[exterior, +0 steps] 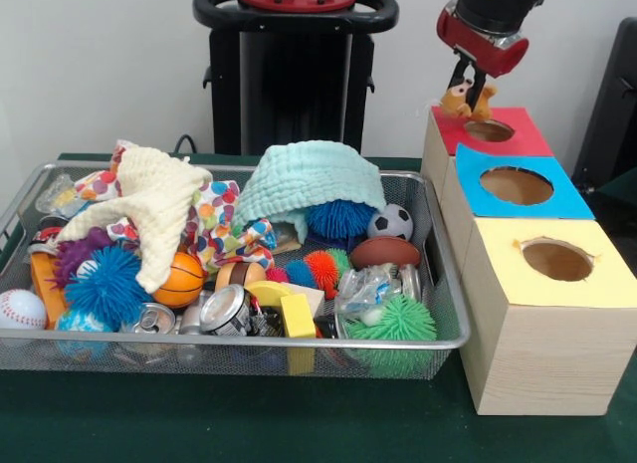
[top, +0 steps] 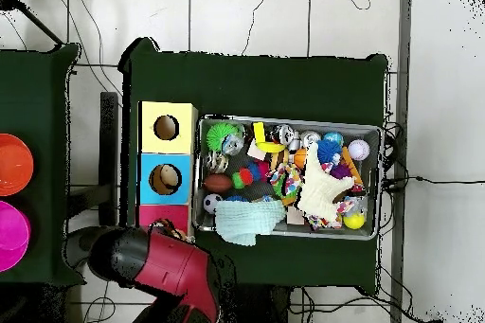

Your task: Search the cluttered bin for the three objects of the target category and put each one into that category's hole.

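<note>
The wire mesh bin (exterior: 249,342) is full of clutter. A cream waffle cloth (exterior: 164,209) lies draped over the left of the heap. A mint green waffle cloth (exterior: 309,184) is domed over the back middle. In the overhead view the bin (top: 284,120), the cream cloth (top: 317,187) and the mint cloth (top: 248,220) also show. My gripper (exterior: 471,90) hangs just above the red-topped hole (exterior: 489,130), shut on a small bunched orange-yellow thing (exterior: 460,103). I cannot tell what that thing is. In the overhead view my gripper's red body mostly hides its fingers.
The blue-topped hole (exterior: 516,185) and yellow-topped hole (exterior: 557,260) follow the red one along the wooden boxes, right of the bin. The bin also holds spiky balls (exterior: 105,284), crushed cans (exterior: 227,309), small sports balls (exterior: 390,222) and a dotted colourful cloth (exterior: 214,219).
</note>
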Motion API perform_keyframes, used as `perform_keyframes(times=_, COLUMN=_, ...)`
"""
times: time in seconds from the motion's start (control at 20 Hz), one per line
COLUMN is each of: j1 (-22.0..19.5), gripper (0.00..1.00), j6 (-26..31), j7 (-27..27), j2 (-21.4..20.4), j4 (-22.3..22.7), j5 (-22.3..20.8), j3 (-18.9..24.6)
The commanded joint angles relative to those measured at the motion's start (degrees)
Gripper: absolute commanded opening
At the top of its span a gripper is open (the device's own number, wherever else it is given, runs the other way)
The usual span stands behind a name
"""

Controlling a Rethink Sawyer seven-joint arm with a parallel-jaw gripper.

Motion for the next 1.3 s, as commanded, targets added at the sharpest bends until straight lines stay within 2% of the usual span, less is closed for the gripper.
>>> perform_keyframes(times=0.05, j1=-1.11, gripper=0.00, j6=-2.43, j7=16.10, j2=2.58, j4=-1.32, j5=3.14, j3=3.28)
perform_keyframes(times=0.55, j1=-0.40, gripper=0.00, j6=-1.47, j7=18.73, j2=4.50, j4=-4.13, j5=3.56, j3=3.24)
perform_keyframes(times=1.3, j1=-0.28, gripper=0.00, j6=1.67, j7=20.22, j2=3.81, j4=-6.42, j5=2.53, j3=2.52)
